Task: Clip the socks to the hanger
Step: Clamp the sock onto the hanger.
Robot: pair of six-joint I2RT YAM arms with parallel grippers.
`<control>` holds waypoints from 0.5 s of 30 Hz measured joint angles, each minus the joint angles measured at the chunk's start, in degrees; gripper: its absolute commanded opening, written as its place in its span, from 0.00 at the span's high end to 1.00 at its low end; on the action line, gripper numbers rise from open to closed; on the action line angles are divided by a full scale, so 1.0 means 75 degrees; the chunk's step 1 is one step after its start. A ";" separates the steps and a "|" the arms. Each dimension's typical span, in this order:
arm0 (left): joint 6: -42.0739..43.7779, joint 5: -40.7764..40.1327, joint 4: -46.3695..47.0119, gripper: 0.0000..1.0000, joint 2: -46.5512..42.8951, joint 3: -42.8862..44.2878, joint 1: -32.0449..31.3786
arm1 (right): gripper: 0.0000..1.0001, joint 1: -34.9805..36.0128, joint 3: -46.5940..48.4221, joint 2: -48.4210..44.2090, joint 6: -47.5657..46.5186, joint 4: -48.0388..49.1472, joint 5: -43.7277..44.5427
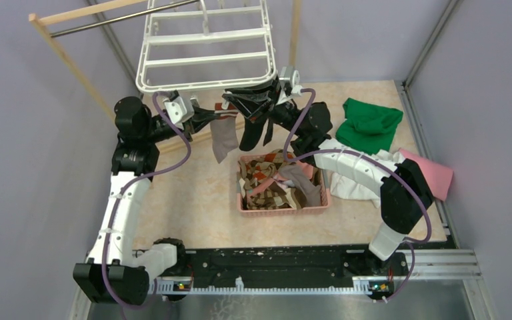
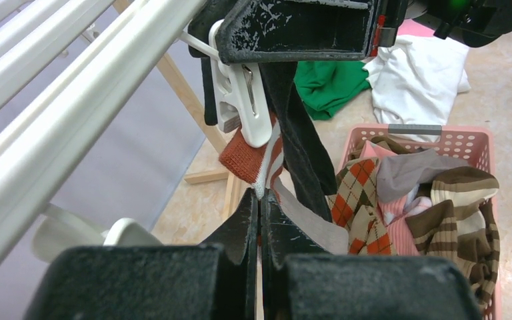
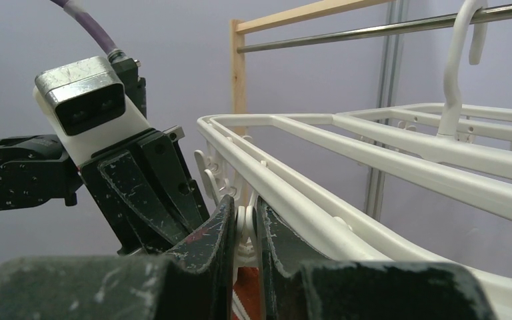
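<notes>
The white hanger (image 1: 207,47) hangs from the rack bar at the back. My left gripper (image 1: 205,117) is shut on the orange-and-white striped cuff of a grey-brown sock (image 1: 224,140), just below the hanger's near edge. In the left wrist view the gripper (image 2: 261,195) pinches that cuff (image 2: 245,157) right under a white clip (image 2: 243,100). My right gripper (image 1: 252,99) is shut on that clip (image 3: 245,227), squeezing its handles; it also shows in its own view (image 3: 245,208). A black sock (image 1: 253,130) hangs beside the clip. More socks (image 1: 277,180) lie in the basket.
A pink basket (image 1: 287,209) stands on the table under the hanger. A green cloth (image 1: 370,123), a white cloth (image 1: 353,177) and a pink cloth (image 1: 433,173) lie to the right. The wooden rack's post (image 1: 73,63) and metal bar (image 1: 127,17) stand at the back left.
</notes>
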 measured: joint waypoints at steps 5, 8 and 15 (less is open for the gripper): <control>-0.0452 -0.0026 0.0437 1.00 -0.0154 -0.0262 0.0006 | 0.96 0.0000 0.0000 0.0000 0.0000 0.0000 -0.0017; -0.0799 -0.0032 0.0781 1.00 -0.0219 -0.0373 0.0006 | 0.96 0.0000 0.0000 0.0000 -0.0003 0.0003 -0.0041; -0.1556 -0.0096 0.1495 1.00 -0.0254 -0.0644 0.0012 | 0.96 -0.0029 0.0000 0.0000 -0.0006 0.0003 -0.0111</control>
